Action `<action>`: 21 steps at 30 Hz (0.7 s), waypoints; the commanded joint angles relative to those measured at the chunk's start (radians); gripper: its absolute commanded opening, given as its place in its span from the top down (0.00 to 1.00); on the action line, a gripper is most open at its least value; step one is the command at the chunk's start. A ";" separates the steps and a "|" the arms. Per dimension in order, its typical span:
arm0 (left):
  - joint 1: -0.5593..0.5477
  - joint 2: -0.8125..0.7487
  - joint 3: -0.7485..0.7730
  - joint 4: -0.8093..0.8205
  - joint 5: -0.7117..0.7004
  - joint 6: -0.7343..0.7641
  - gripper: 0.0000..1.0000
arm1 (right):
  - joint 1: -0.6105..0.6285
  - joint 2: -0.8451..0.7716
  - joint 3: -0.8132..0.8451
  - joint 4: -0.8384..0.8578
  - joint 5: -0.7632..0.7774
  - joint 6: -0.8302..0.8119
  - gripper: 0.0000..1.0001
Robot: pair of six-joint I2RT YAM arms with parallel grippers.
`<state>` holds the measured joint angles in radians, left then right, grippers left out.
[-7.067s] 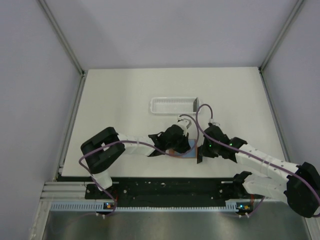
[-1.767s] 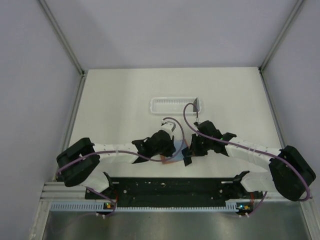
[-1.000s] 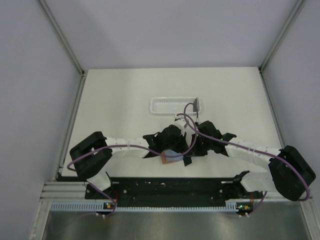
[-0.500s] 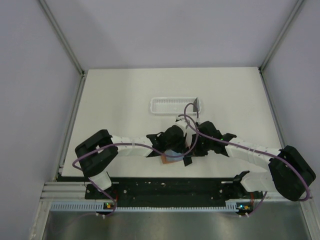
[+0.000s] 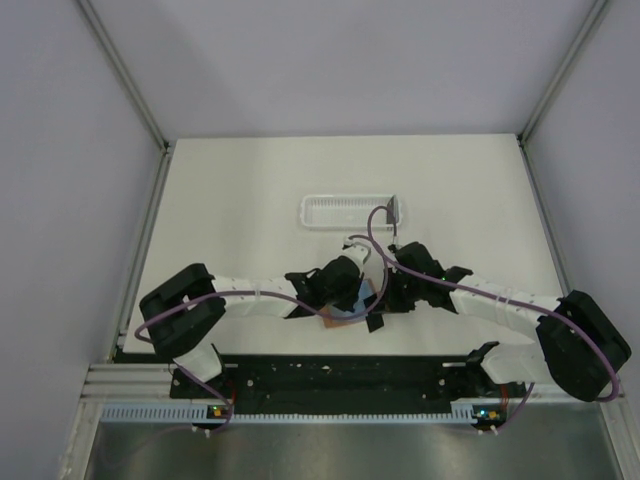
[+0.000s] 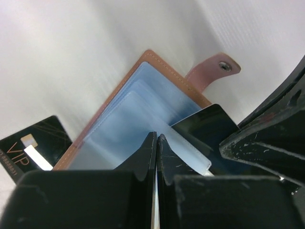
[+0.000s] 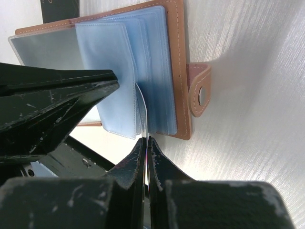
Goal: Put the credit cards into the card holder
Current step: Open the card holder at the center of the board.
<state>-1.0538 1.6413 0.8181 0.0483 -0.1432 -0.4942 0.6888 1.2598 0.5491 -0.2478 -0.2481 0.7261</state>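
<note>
The brown card holder point(image 6: 164, 71) lies open on the table, its pale blue sleeves fanned out; it also shows in the right wrist view point(image 7: 178, 57) and the top view point(image 5: 332, 320). My left gripper point(image 6: 156, 137) is shut on nothing, its tips over a pale blue sleeve of the holder point(image 5: 352, 296). My right gripper point(image 7: 145, 139) is shut on a black credit card point(image 6: 209, 130), seen edge-on, with its far end among the sleeves. The right gripper also shows in the top view point(image 5: 378, 300). A second black card point(image 6: 33, 148) with a white mark lies on the table beside the holder, partly under it point(image 7: 59, 7).
A white slatted tray point(image 5: 345, 211) stands behind the grippers, with a small dark thing at its right end point(image 5: 393, 210). The table's front edge and black rail point(image 5: 340, 372) lie just near of the holder.
The left arm's elbow swung left and the left gripper shifted slightly over the holder. The right arm has held still with its card for the last second.
</note>
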 commanded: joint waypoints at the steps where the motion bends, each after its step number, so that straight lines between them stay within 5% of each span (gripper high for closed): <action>1: -0.003 -0.072 -0.039 -0.010 -0.033 0.006 1.00 | -0.008 0.024 -0.014 -0.002 0.033 -0.010 1.00; 21: -0.003 -0.176 -0.211 0.024 -0.039 -0.053 1.00 | -0.008 -0.005 -0.003 -0.010 0.026 -0.008 1.00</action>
<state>-1.0538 1.4597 0.6128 0.0341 -0.1806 -0.5312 0.6888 1.2598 0.5491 -0.2466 -0.2497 0.7269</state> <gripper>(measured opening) 0.012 0.006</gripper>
